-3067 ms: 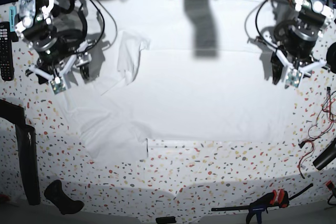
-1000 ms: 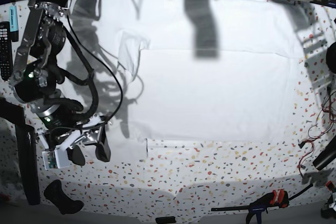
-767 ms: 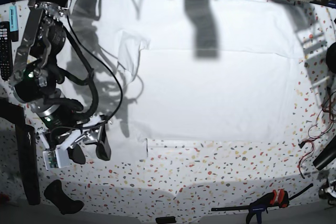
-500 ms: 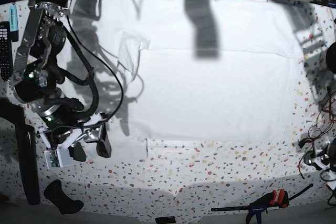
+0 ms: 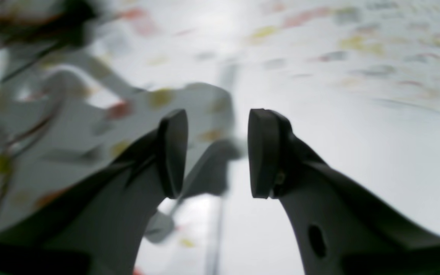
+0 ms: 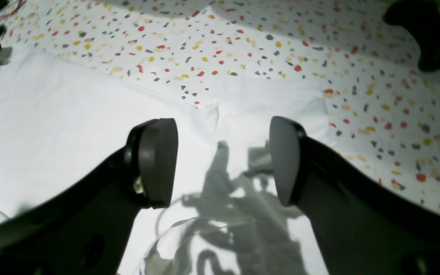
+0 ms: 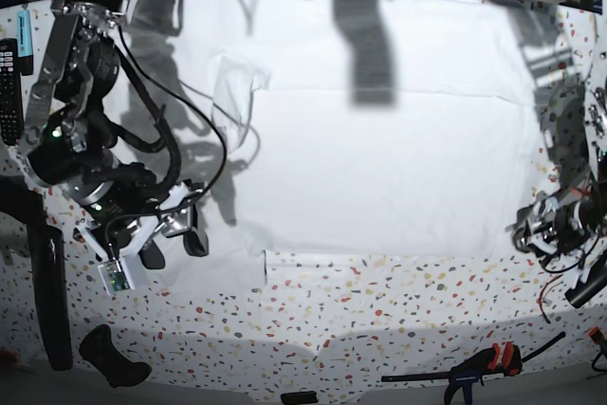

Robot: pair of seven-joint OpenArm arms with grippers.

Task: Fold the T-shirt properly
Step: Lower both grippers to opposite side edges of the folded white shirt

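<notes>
left gripper (image 7: 548,231) has apparently reached the t-shirt (image 7: 379,168).

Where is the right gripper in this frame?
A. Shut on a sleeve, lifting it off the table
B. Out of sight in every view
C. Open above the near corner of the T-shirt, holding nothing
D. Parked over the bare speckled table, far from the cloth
C: the right gripper has its jaws spread with only flat white T-shirt showing between them, near the cloth's edge.
</notes>
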